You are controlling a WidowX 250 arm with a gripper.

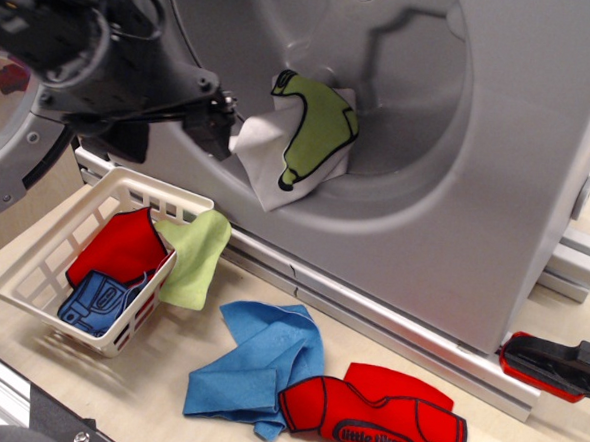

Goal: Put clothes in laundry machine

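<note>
Pale wooden table (165, 373), grey laundry machine (520, 145), white basket (31, 275), blurred fingers (221, 126), grip unclear.

Gripper (221, 126) blurred; jaw state indeterminate. Laundry machine (518, 175) cut off at top and right edges. Basket (31, 275) wall hides part of blue garment (95, 302).

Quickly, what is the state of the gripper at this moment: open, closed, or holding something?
Gripper: blurred and dark, so open or closed cannot be told; it sits beside the white shirt, and contact is unclear.
</note>
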